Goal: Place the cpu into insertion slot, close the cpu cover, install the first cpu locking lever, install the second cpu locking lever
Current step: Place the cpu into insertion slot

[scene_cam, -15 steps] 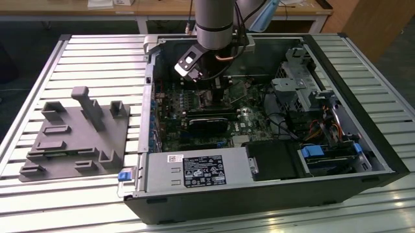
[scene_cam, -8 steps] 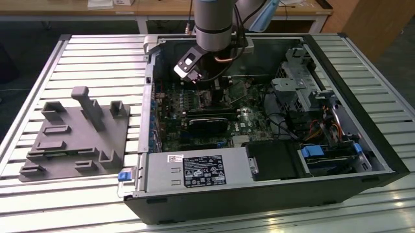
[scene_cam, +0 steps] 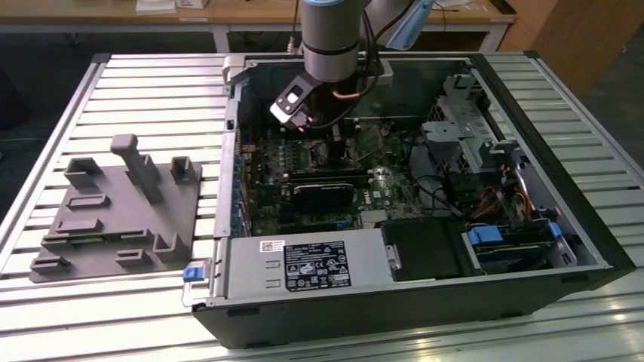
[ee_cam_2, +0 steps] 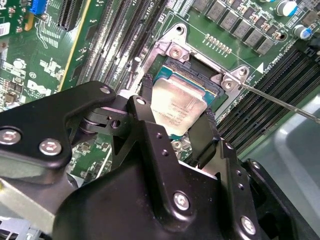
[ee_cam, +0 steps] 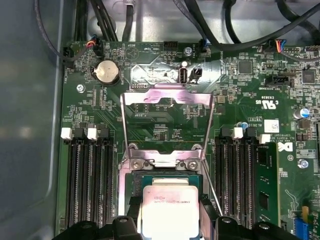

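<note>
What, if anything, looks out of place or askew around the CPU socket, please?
Nothing stands out. The gripper holds the cpu squarely over the insertion slot, and the cpu cover stands swung open, with no visible damage.

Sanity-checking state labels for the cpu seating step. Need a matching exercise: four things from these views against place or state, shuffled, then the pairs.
Things
1. pale silvery square cpu
2. thin silvery metal cpu cover frame
3. round silver coin cell
4. grey moulded plastic fixture

Place or state
A. on the slatted metal table, at the exterior view's left of the computer case
B. between the black fingers of the hand, over the insertion slot
C. swung open, standing up off the slot
D. seated in the green motherboard, apart from the slot

Pairs: 1-B, 2-C, 3-D, 4-A
</note>
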Available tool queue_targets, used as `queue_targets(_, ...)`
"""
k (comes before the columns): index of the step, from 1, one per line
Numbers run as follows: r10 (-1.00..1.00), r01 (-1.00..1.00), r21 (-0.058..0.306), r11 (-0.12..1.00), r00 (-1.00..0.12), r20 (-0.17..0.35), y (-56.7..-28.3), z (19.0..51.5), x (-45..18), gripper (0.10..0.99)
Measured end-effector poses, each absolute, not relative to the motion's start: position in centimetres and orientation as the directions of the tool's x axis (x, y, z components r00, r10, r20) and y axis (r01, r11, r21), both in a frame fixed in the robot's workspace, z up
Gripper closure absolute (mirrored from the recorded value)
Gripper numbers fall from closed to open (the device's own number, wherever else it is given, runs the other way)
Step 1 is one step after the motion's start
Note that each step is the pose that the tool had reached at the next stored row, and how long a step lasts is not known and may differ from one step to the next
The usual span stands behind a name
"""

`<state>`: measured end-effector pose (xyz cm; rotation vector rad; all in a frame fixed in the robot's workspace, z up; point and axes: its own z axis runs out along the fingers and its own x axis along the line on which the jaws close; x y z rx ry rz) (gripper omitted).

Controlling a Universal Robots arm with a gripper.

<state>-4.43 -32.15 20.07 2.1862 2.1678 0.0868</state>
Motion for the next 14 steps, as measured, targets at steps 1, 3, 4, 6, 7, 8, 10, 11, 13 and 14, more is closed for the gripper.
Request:
queue_targets(1,1.0,0.996,0.083,-0.008,0.009,-0.003,-32.07,20.04,-4.42,0.549)
queue_targets(3,1.0,0.996,0.083,-0.008,0.009,-0.003,-31.97,19.98,-4.42,0.549)
queue_targets(4,1.0,0.996,0.083,-0.008,0.008,-0.003,-31.95,19.92,-4.42,0.549)
queue_targets(6,1.0,0.996,0.083,-0.008,0.008,-0.003,-31.95,19.77,-4.42,0.549)
queue_targets(7,1.0,0.996,0.083,-0.008,0.008,-0.003,-31.94,19.73,-4.43,0.549)
queue_targets(8,1.0,0.996,0.083,-0.008,0.009,-0.003,-31.92,19.69,-4.45,0.549)
queue_targets(10,1.0,0.996,0.083,-0.008,0.009,-0.003,-31.88,19.64,-4.45,0.549)
queue_targets(11,1.0,0.996,0.083,-0.008,0.008,-0.003,-31.85,19.61,-4.45,0.549)
queue_targets(13,1.0,0.996,0.083,-0.008,0.009,-0.003,-31.8,19.56,-4.45,0.549)
queue_targets(14,1.0,0.996,0.083,-0.008,0.008,-0.003,-31.78,19.53,-4.45,0.549)
